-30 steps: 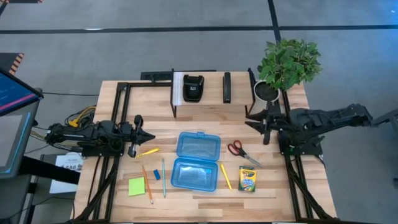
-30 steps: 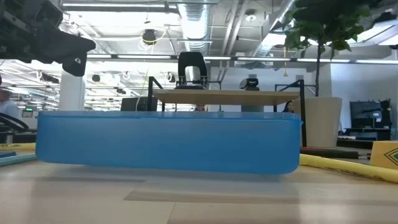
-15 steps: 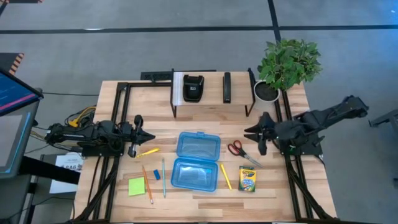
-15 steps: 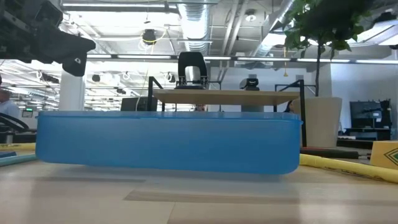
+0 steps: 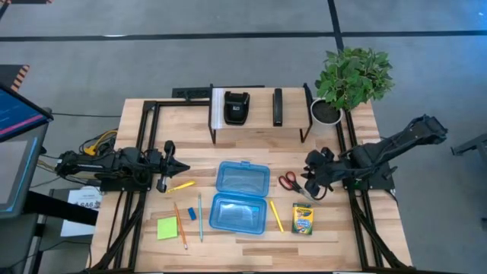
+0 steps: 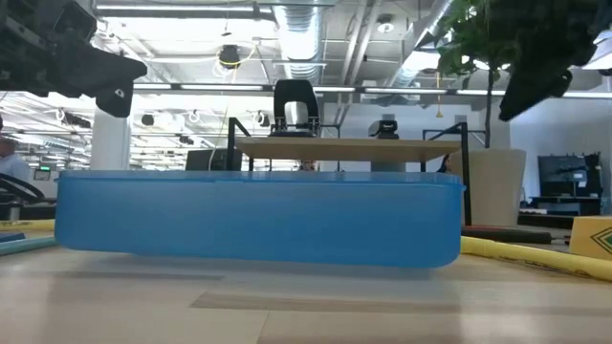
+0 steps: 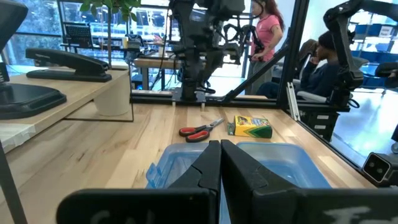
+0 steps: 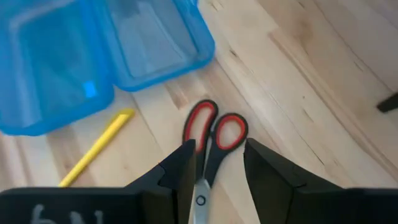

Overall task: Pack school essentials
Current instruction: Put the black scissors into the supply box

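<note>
An open office with exposed ducts lies beyond the wooden tabletop (image 5: 251,247), where the open blue case (image 5: 241,196) sits in the middle. The right hand (image 8: 214,171) hangs over the red-handled scissors (image 8: 210,144), its fingers parted to either side of the pivot, gripping nothing yet. The scissors lie flat just beside the case, near the crayon box (image 5: 303,218) and a yellow pencil (image 5: 275,216). To do this well, it should drop straight down, keep the pivot centred between the fingers, and close only once the tips reach the wood. The left hand (image 5: 173,166) waits clenched and empty at the left edge.
</note>
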Motion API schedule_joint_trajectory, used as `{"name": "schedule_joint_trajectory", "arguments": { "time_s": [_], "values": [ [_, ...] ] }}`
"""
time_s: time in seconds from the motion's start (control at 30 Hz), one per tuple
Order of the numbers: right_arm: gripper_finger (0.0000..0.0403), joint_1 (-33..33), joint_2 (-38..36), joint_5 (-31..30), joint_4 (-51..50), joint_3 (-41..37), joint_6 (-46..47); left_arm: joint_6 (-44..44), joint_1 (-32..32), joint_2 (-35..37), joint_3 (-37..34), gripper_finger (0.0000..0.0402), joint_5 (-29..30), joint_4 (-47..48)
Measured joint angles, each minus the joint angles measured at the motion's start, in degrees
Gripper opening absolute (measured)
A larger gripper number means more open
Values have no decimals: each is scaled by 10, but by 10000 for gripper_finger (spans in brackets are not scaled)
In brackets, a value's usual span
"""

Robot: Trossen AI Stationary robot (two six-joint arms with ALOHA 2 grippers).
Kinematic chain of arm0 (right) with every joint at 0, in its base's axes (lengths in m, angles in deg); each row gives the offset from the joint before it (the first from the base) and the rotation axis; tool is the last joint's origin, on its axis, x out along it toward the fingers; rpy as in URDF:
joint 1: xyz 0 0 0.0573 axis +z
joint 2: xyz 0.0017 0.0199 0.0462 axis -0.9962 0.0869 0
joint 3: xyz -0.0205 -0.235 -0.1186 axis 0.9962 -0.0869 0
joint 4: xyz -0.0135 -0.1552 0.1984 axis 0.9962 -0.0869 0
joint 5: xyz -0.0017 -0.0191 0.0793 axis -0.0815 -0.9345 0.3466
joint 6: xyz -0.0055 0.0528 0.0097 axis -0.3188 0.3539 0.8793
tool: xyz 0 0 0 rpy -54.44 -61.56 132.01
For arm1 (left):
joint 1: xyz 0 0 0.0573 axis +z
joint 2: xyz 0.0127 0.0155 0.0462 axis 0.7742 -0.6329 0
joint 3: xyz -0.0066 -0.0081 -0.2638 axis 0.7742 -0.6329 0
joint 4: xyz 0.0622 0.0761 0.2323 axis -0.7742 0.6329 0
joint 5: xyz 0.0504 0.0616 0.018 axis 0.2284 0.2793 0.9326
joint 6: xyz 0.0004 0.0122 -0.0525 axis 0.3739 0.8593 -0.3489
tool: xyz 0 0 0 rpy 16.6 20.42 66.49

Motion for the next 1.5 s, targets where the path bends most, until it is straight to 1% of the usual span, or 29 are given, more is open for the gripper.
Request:
{"name": "schedule_joint_trajectory", "arguments": {
  "time_s": [0.23, 0.33, 0.5, 0.73, 0.9, 1.03, 1.33, 1.5],
  "values": [
    [205, -6, 38, 28, -10, 0, 2, 0, 0, 0, 0, 0, 0, 0],
    [229, -6, 67, 32, -7, 0, 2, 0, 0, 0, 0, 0, 0, 0],
    [253, -5, 120, 69, 15, 0, 6, 0, 0, 0, 0, 0, 0, 0],
    [255, 12, 195, 106, 55, 0, 16, 0, 0, 0, 0, 0, 0, 0],
    [255, 7, 237, 113, 56, 0, 25, 0, 0, 0, 0, 0, 0, 0],
    [255, -7, 252, 120, 57, 0, 25, 0, 0, 0, 0, 0, 0, 0],
    [255, -37, 252, 121, 65, 0, 10, 0, 0, 0, 0, 0, 0, 0],
    [256, -49, 258, 127, 89, 0, -5, 0, 0, 0, 0, 0, 0, 0]
  ]
}}
